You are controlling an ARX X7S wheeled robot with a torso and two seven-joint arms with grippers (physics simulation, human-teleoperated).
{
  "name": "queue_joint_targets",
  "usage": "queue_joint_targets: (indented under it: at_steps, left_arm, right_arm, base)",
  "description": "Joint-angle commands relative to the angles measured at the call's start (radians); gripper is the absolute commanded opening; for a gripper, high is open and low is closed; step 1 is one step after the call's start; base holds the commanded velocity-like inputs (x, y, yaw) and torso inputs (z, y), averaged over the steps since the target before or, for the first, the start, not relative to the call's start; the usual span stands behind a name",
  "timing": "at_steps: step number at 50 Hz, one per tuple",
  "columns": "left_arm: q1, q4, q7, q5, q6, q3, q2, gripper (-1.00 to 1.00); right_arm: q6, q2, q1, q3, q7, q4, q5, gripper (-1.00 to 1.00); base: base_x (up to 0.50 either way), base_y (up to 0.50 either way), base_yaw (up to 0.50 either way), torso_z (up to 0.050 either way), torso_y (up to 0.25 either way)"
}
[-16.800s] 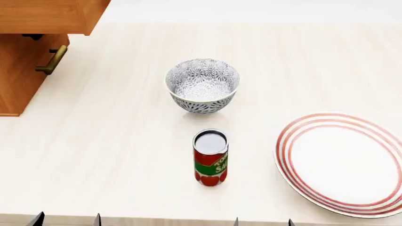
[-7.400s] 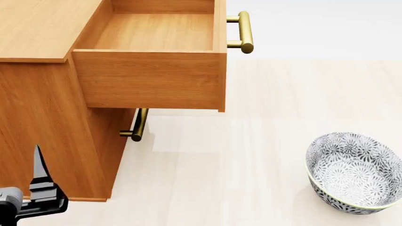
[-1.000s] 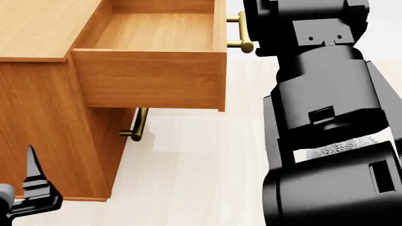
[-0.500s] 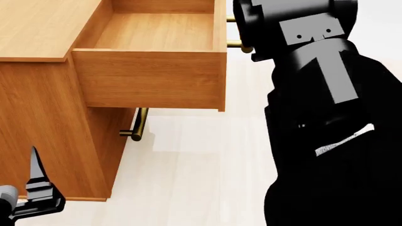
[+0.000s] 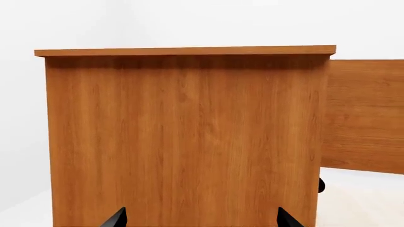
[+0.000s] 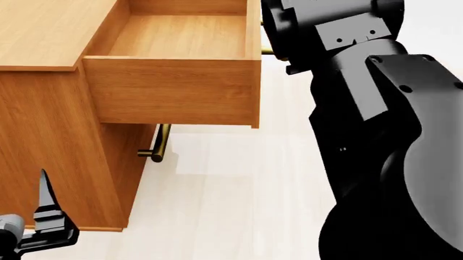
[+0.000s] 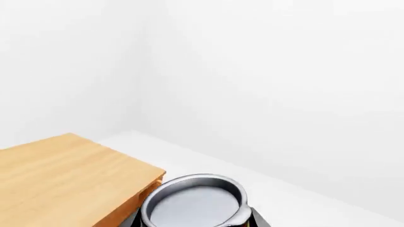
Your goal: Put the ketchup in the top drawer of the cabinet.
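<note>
Your right pincer (image 7: 196,222) gripped the ketchup (image 7: 192,205), silver lid showing, beside the open top drawer (image 6: 181,81). Your left pincer (image 5: 200,218) stood open, holding nothing, near the cabinet (image 5: 183,137).

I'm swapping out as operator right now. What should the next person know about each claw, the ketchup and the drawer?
Right claw: shut on the ketchup, whose silver lid shows in the right wrist view; the right arm is raised beside the drawer's front.
Left claw: open and empty, low beside the cabinet.
Top drawer: pulled out, inside bare as far as the head view shows.
Done: drawer opened, can picked up and brought near.
Left: bring the can over the drawer opening, lower it, release. The head view hides the can behind the arm, so judge clearance by the wrist view.
</note>
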State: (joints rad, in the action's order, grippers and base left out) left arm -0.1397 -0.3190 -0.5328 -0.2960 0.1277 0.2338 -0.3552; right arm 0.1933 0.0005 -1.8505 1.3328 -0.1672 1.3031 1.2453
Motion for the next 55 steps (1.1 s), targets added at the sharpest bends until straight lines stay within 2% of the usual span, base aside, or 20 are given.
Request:
queue_joint_targets:
  at_steps: [1,19,31,37,47,55]
  left_arm:
    - [-0.001,-0.005,-0.004,0.003,0.004,0.008,0.0,1.0]
    - [0.0,-0.004,-0.009,0.004,0.003,0.013,-0.002,1.0]
    - [0.0,-0.007,-0.013,0.005,0.006,0.017,-0.004,1.0]
    - [0.002,-0.006,-0.014,0.008,0.004,0.021,-0.005,1.0]
    - [-0.001,-0.01,-0.017,0.007,0.009,0.026,-0.006,1.0]
    - [-0.001,-0.005,-0.018,0.007,0.004,0.027,-0.005,1.0]
  right_arm:
    - [-0.033,0.0,-0.006,0.154,-0.136,-0.024,0.148,-1.0]
    - [-0.098,0.0,0.009,0.204,-0.322,-0.006,0.26,-1.0]
    - [-0.039,0.0,0.032,0.199,-0.289,0.005,0.249,-1.0]
    - [-0.022,0.0,0.047,0.135,-0.29,0.006,0.225,-1.0]
    - [0.02,0.0,0.084,-0.077,-0.301,0.006,0.019,-1.0]
    - [0.037,0.0,0.106,-0.177,-0.314,0.006,-0.073,-1.0]
  base:
    - [0.0,0.0,0.0,0.0,0.0]
    - [0.0,0.0,0.0,0.0,0.0]
    - [0.0,0.0,0.0,0.001,0.001]
    - [0.0,0.0,0.0,0.0,0.0]
    - [0.0,0.0,0.0,0.0,0.0]
    - [0.0,0.0,0.0,0.0,0.0]
